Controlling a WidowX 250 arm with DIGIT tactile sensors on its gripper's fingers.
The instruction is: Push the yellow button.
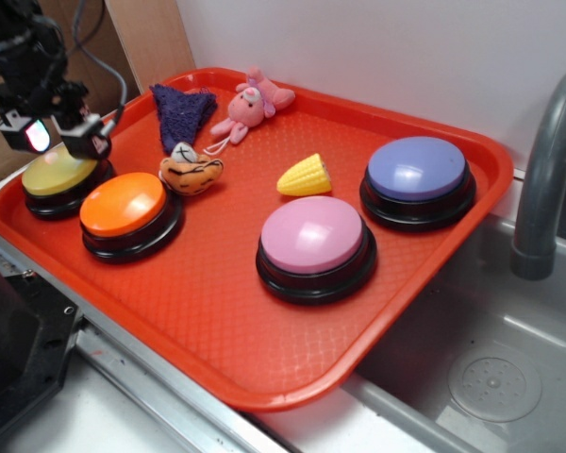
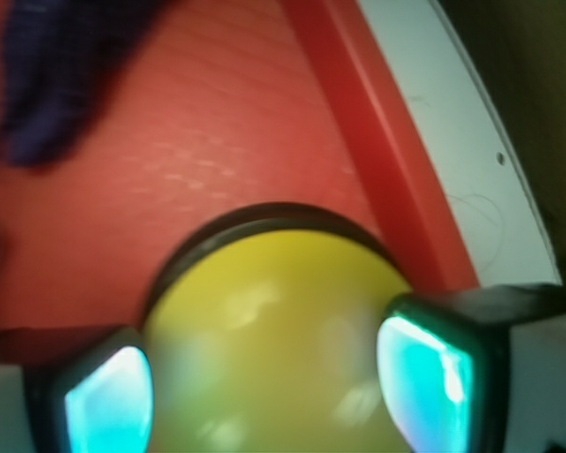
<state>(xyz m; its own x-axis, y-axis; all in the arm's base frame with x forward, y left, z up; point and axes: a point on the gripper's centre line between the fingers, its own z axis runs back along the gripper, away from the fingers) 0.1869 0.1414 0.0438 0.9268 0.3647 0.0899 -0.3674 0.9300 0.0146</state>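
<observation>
Exterior view: round mustard-yellow plastic button [image 1: 57, 173] on a black base, at the far left corner of the red plastic tray [image 1: 217, 311], just beside the orange-topped button [image 1: 124, 205]. Black robot gripper [image 1: 64, 139] right above the yellow dome, fingers spread, touching or nearly so; contact not clear. Elsewhere on the tray: pink button [image 1: 312, 236], lavender button [image 1: 417, 168], small yellow toy corn [image 1: 305, 176], pink plush toy [image 1: 250, 104], dark purple cloth [image 1: 182, 110].

Wrist view: yellow button filling the lower middle, between the two spread fingertips [image 2: 108, 399]. Blurred purple cloth at upper left; red tray rim running along the right.
</observation>
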